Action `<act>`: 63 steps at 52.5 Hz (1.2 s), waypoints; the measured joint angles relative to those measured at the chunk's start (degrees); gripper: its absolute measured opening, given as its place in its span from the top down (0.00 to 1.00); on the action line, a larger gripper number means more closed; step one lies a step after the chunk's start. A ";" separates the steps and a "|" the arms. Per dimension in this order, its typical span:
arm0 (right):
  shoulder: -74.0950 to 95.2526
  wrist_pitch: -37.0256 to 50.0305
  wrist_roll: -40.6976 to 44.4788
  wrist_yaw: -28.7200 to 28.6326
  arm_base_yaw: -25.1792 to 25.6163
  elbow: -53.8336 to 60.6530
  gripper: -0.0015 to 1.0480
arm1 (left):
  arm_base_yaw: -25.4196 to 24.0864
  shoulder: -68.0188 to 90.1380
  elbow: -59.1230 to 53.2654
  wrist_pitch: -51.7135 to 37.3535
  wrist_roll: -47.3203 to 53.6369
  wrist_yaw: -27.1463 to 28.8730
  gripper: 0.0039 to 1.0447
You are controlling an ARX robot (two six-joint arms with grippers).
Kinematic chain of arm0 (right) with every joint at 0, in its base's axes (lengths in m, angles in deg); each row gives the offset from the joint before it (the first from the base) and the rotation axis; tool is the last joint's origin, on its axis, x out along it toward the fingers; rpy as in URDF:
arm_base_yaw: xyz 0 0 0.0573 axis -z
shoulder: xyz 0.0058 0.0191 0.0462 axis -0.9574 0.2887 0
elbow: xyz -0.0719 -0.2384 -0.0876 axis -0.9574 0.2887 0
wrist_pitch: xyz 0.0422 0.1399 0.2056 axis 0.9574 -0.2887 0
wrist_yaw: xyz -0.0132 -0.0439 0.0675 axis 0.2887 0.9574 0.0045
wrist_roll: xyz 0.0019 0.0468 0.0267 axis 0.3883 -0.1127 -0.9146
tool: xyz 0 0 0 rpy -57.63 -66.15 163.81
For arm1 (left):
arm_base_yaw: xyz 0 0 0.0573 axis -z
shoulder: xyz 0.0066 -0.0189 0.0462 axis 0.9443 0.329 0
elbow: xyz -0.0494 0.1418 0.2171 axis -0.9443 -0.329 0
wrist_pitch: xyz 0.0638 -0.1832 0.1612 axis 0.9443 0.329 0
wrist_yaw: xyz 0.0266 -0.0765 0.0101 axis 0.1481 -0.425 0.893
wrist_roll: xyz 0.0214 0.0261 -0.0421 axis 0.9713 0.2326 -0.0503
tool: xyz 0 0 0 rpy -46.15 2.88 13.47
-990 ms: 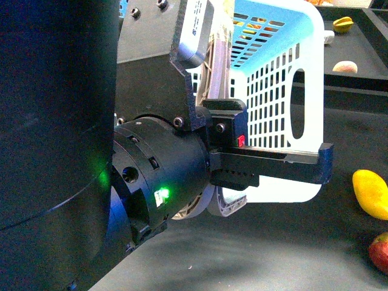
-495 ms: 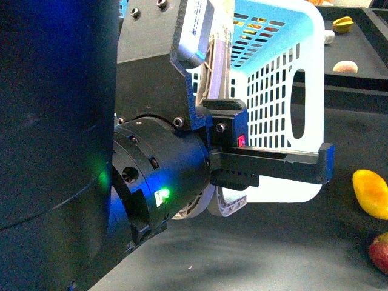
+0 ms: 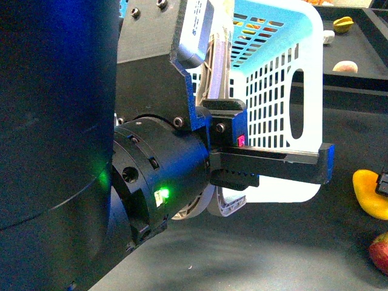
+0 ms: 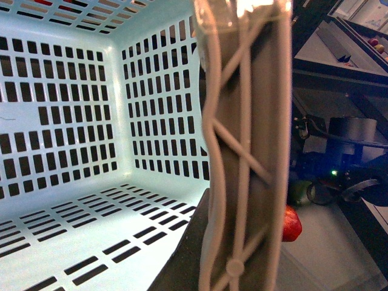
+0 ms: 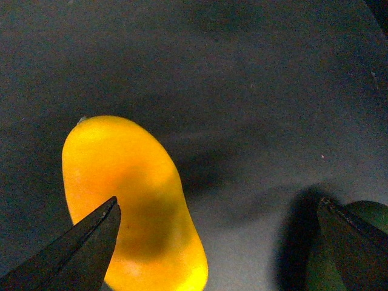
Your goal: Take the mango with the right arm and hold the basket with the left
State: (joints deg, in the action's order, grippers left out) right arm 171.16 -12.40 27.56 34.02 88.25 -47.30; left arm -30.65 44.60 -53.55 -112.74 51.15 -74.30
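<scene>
The light-turquoise basket (image 3: 285, 91) stands on the dark table, and its slotted inside fills about the left half of the left wrist view (image 4: 91, 121). My left gripper (image 3: 242, 163) is shut on the basket at its grey-brown swing handle (image 4: 242, 151). The yellow mango (image 3: 368, 194) lies on the table to the right of the basket. In the right wrist view the mango (image 5: 130, 194) lies under one fingertip (image 5: 91, 242). My right gripper (image 5: 218, 236) is open above the table, most of the gap beside the mango. Only a dark tip of it shows in the front view (image 3: 383, 182).
A red-and-yellow apple (image 3: 381, 251) lies near the mango and also shows in the left wrist view (image 4: 291, 223). A star fruit (image 3: 342, 24) and a pale fruit (image 3: 345, 66) lie on the far tray. A dark green thing (image 5: 370, 212) shows behind the other fingertip.
A dark part of the right gripper has come into the front view at the right edge, over the mango. The basket and the left arm have not moved.
</scene>
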 joint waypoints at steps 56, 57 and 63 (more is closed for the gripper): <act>8.72 -5.33 -7.41 9.44 -5.70 -13.33 0.08 | 0.00 0.00 0.00 0.00 0.00 0.00 0.95; 8.72 -5.35 -8.68 8.31 -5.75 -13.33 0.08 | 0.00 0.00 0.00 0.00 0.00 0.02 0.95; 8.72 -3.54 -11.96 2.71 -6.19 -12.20 0.08 | 0.00 0.00 0.00 0.00 0.00 0.13 0.95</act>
State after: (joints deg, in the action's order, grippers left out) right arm 179.88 -15.94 15.61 36.73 82.06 -59.50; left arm -30.65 44.60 -53.55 -112.74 51.15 -74.17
